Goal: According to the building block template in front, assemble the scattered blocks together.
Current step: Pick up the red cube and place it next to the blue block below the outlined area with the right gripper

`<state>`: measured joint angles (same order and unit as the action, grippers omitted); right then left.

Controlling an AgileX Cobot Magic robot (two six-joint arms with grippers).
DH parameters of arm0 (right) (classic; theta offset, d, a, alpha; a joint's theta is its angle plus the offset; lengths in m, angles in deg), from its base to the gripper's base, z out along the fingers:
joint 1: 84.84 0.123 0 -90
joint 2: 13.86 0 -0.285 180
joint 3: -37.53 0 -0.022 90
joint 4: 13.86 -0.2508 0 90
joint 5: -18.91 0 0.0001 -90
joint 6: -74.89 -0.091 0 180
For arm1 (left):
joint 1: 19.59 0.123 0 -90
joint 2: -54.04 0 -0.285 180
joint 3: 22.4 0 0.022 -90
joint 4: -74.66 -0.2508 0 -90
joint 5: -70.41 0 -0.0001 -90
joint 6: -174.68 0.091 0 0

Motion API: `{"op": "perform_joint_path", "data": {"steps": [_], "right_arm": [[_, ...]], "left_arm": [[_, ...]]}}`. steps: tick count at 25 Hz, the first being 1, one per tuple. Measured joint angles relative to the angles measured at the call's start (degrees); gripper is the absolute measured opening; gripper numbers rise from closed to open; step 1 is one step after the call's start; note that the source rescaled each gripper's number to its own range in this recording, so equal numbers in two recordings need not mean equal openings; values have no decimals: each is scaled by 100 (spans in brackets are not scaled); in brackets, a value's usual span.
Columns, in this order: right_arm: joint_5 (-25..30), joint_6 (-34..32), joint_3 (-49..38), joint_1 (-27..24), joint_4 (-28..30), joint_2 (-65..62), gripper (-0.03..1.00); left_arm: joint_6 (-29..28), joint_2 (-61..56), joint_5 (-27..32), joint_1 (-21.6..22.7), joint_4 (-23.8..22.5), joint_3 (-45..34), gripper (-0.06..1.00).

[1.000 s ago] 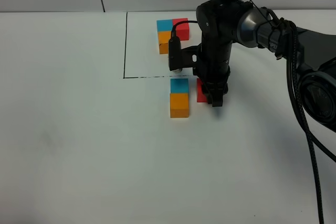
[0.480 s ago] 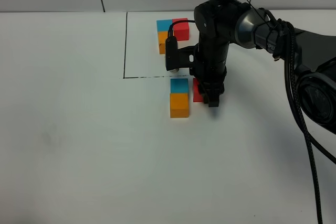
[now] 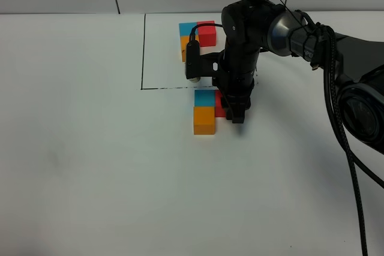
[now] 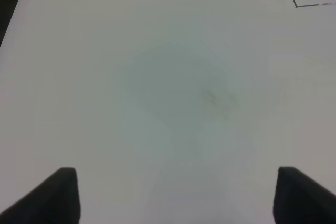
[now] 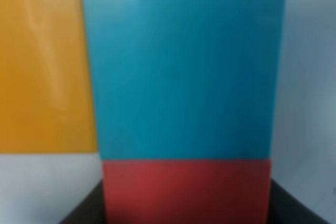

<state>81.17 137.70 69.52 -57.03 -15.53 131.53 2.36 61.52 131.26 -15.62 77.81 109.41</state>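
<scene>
The building block template (image 3: pixel 195 37), a blue, red and orange L, lies inside the marked rectangle at the back. In front of it the scattered blocks sit together: a teal cube (image 3: pixel 204 98) with an orange cube (image 3: pixel 204 120) joined on its near side. A red cube (image 3: pixel 219 106) sits against the teal cube's right side. My right gripper (image 3: pixel 236 115) is closed on the red cube, pointing down and hiding most of it. The right wrist view shows teal (image 5: pixel 184 66), orange (image 5: pixel 44 66) and red (image 5: pixel 186 190) close up. My left gripper (image 4: pixel 181 198) is open over bare table.
A black line (image 3: pixel 144 52) and a dashed line (image 3: pixel 174 87) outline the template's area on the white table (image 3: pixel 90 166). The right arm's body and black cables (image 3: pixel 348 148) fill the right side. The wall stands behind the table's far edge.
My right gripper has slid left, carrying the red cube across the gap until it meets the teal cube. The left gripper has not moved.
</scene>
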Motion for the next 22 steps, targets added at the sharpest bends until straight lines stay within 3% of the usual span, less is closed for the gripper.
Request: {"op": "perform_joint_path", "data": {"steps": [22], "right_arm": [[4,44,11,0,-11,22,1]], "left_arm": [[0,0,0,0,0,0,75]]}}
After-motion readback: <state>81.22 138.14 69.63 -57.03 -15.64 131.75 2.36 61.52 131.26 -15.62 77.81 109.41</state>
